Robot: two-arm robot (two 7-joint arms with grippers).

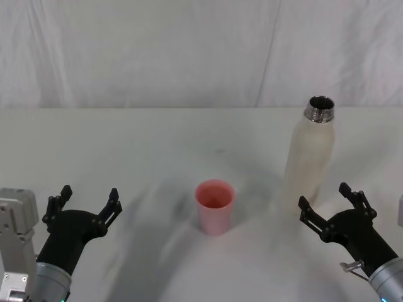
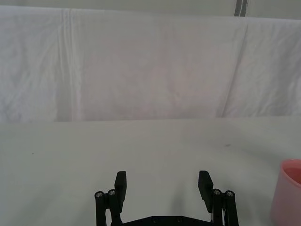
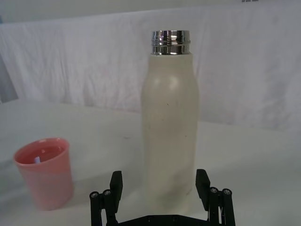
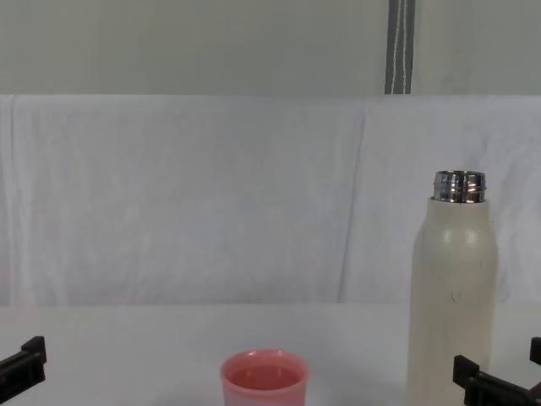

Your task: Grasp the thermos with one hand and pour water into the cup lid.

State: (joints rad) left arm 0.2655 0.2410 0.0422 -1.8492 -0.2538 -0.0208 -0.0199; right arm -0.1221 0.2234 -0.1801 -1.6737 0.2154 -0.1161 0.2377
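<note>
The thermos [image 1: 310, 152] is a tall cream-white bottle with an open steel neck, standing upright on the table at the right; it also rises in the right wrist view [image 3: 170, 122] and the chest view [image 4: 451, 292]. The pink cup lid [image 1: 215, 206] stands upright at the centre, left of the thermos [image 3: 44, 172] [image 4: 265, 379]. My right gripper [image 1: 335, 205] is open just in front of the thermos, fingers [image 3: 115, 181] spread either side of its base without touching. My left gripper [image 1: 85, 204] is open at the near left, away from both things.
The table [image 1: 157, 145] is covered in white cloth, with a white draped backdrop [image 1: 189, 50] behind it. The cup lid's edge [image 2: 287, 193] shows at the side of the left wrist view, beyond the left fingers [image 2: 120, 186].
</note>
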